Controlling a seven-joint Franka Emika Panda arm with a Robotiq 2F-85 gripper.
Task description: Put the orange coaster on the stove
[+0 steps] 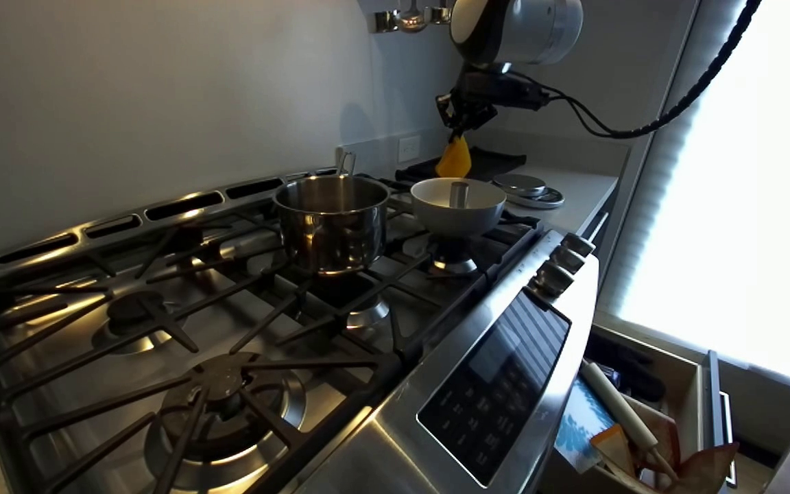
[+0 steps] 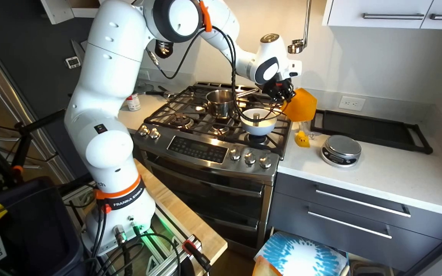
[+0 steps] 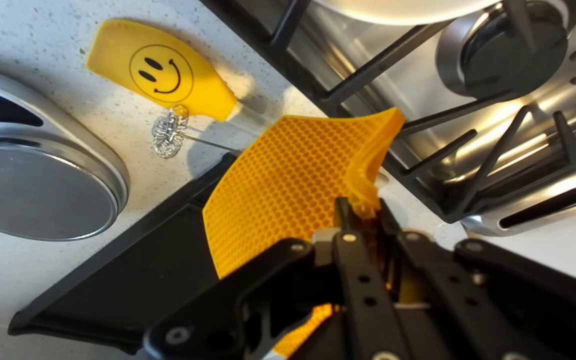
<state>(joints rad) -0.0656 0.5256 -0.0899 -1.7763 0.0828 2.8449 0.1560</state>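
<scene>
The orange coaster [image 2: 300,105] is a thin, flat piece with a honeycomb texture; it also shows in an exterior view [image 1: 454,159] and in the wrist view [image 3: 278,185]. My gripper [image 3: 363,210] is shut on one edge of it, and the edge bulges between the fingertips. The gripper also shows in both exterior views [image 1: 459,130] [image 2: 288,99]. The coaster hangs tilted in the air near the stove's side edge, by the counter. The stove [image 1: 395,439] has black grates and a dark control panel; it also shows in an exterior view [image 2: 163,138] and the wrist view [image 3: 393,95].
A white bowl [image 2: 258,128] and a steel pot [image 2: 220,103] stand on the grates, the bowl nearest the coaster. On the counter are a yellow smiley spatula [image 3: 163,75], a round scale [image 3: 38,195] and a black tray [image 3: 118,290]. A drawer [image 1: 649,357] stands open.
</scene>
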